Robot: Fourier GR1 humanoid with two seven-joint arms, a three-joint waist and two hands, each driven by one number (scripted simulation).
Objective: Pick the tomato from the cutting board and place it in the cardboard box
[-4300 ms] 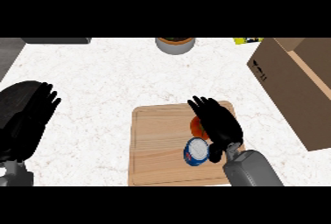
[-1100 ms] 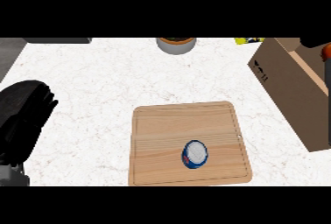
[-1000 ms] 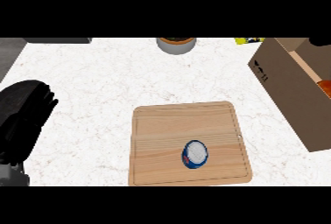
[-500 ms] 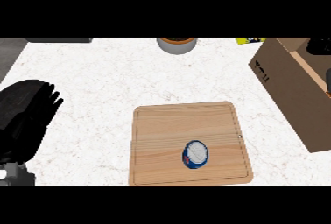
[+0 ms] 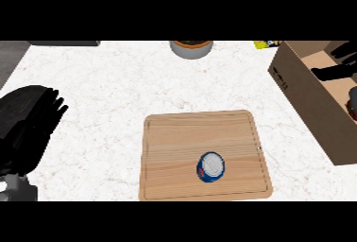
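Observation:
The wooden cutting board (image 5: 174, 142) lies at the middle of the counter, with only a blue and white oval object (image 5: 211, 166) on it. The open cardboard box (image 5: 300, 90) stands at the right. My right hand (image 5: 336, 72) shows only as black fingers spread over the box's inside, cut off by the right edge. A dark reddish round shape (image 5: 352, 101), probably the tomato, sits in the box below those fingers and apart from them. My left hand (image 5: 28, 127) rests open at the left edge, holding nothing.
A grey pot (image 5: 190, 48) stands at the counter's back edge, with a yellow item (image 5: 265, 44) to its right. The counter's left edge (image 5: 8, 61) runs beside my left hand.
The tomato and my right hand have left the board and gone to the box. The reddish shape now sits lower in the box. My left hand shifted slightly.

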